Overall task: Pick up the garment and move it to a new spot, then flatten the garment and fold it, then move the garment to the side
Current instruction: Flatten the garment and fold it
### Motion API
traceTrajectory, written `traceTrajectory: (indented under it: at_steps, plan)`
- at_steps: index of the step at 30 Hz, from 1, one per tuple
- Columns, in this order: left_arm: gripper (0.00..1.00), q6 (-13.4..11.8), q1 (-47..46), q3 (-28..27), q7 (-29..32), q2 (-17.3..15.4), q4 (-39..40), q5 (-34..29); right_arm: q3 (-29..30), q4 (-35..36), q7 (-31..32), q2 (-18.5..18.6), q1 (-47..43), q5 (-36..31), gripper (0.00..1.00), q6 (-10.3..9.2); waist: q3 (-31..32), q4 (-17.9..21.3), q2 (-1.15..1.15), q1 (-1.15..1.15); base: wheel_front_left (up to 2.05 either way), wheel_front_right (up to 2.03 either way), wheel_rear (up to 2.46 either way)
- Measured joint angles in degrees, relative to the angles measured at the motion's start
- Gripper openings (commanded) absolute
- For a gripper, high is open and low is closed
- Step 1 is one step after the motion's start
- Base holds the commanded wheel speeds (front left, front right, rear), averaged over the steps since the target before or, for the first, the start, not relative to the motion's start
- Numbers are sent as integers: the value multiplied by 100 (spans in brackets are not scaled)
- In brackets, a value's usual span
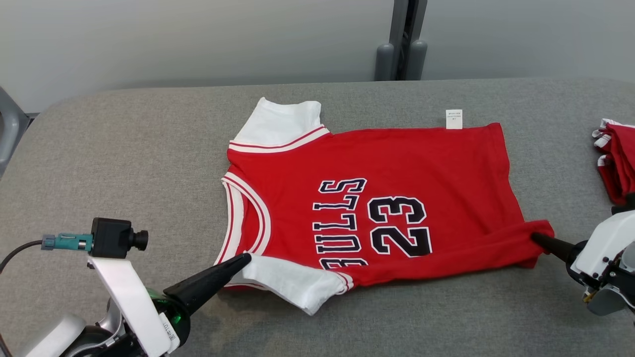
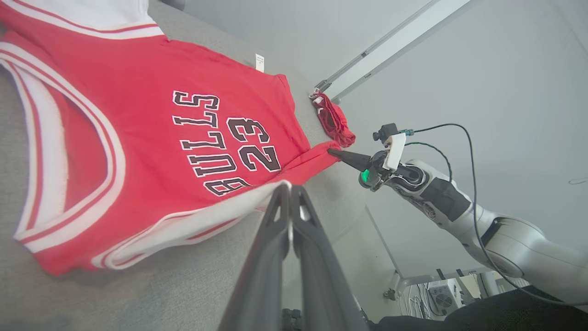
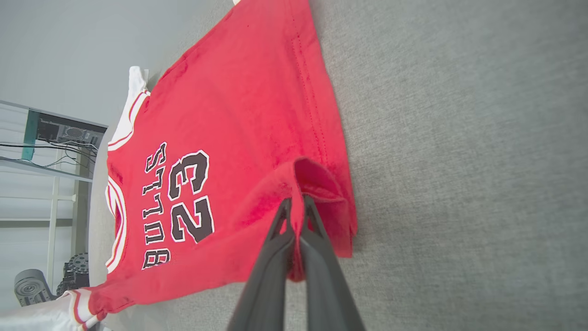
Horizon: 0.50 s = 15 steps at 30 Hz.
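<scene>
On the grey table (image 1: 124,148), spread flat between both pincers: red shirt (image 1: 387,163) numbered 23. Left pincer (image 1: 246,257) clamped tight on the white sleeve (image 1: 292,282) at its tips. Right pincer (image 1: 536,238) pinched shut on the red hem corner (image 1: 541,228), bunched into a small fold. Past the right pincer, apart from the shirt: pile of red clothes (image 1: 617,163).

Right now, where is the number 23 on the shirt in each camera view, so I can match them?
Head view: the number 23 is just right of centre, on the red shirt.
Left wrist view: left of centre, above the left gripper.
Right wrist view: left of centre, left of the right gripper.
Shared landmark: the BULLS lettering beside the number.
</scene>
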State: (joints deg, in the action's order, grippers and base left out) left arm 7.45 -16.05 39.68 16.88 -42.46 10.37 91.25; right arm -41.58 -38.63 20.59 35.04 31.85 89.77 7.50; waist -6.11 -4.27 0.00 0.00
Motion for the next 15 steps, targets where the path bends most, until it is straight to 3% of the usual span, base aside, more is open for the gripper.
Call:
traceTrajectory:
  at_steps: [15]
  plan:
    - [0, 0, -403, -212, -645, 568, -878, -361, 103, -370, -345, -412, 405, -57, 0, 0, -249, -4, 0, 0, 0, 0, 0]
